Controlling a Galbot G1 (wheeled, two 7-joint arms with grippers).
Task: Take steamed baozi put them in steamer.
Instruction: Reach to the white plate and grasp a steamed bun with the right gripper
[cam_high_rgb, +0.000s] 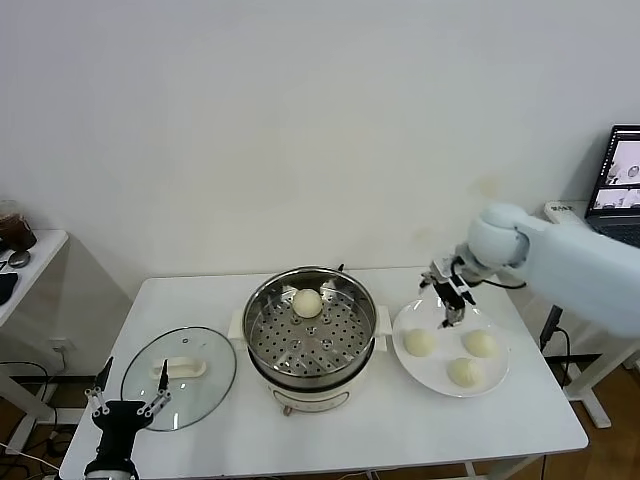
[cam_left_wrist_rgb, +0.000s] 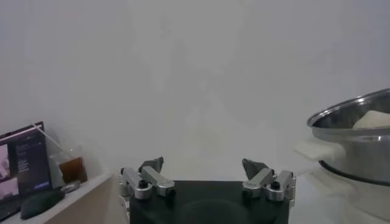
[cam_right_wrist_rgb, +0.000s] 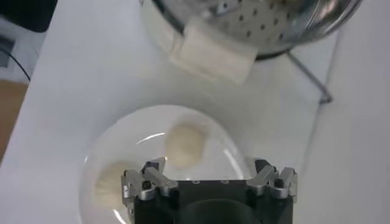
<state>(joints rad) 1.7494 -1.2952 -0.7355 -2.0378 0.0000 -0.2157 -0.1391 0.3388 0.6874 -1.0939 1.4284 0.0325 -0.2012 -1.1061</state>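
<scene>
The steamer (cam_high_rgb: 310, 340) stands mid-table with one baozi (cam_high_rgb: 307, 302) on its perforated tray. Three more baozi (cam_high_rgb: 419, 342) (cam_high_rgb: 480, 343) (cam_high_rgb: 465, 371) lie on the white plate (cam_high_rgb: 420, 378) to its right. My right gripper (cam_high_rgb: 447, 318) hangs open and empty well above the plate's far part, fingers pointing down. In the right wrist view this gripper (cam_right_wrist_rgb: 209, 165) is open over the plate (cam_right_wrist_rgb: 131, 137), with one baozi (cam_right_wrist_rgb: 186, 143) just ahead of it and another (cam_right_wrist_rgb: 106, 182) beside it. My left gripper (cam_high_rgb: 130, 385) is parked, open, at the table's front left corner.
A glass lid (cam_high_rgb: 178, 365) with a white handle lies left of the steamer, next to the left gripper. The left wrist view shows the left gripper (cam_left_wrist_rgb: 203, 164) and the steamer's wall (cam_left_wrist_rgb: 359, 146). A laptop (cam_high_rgb: 620, 180) stands far right and a side table (cam_high_rgb: 20, 255) far left.
</scene>
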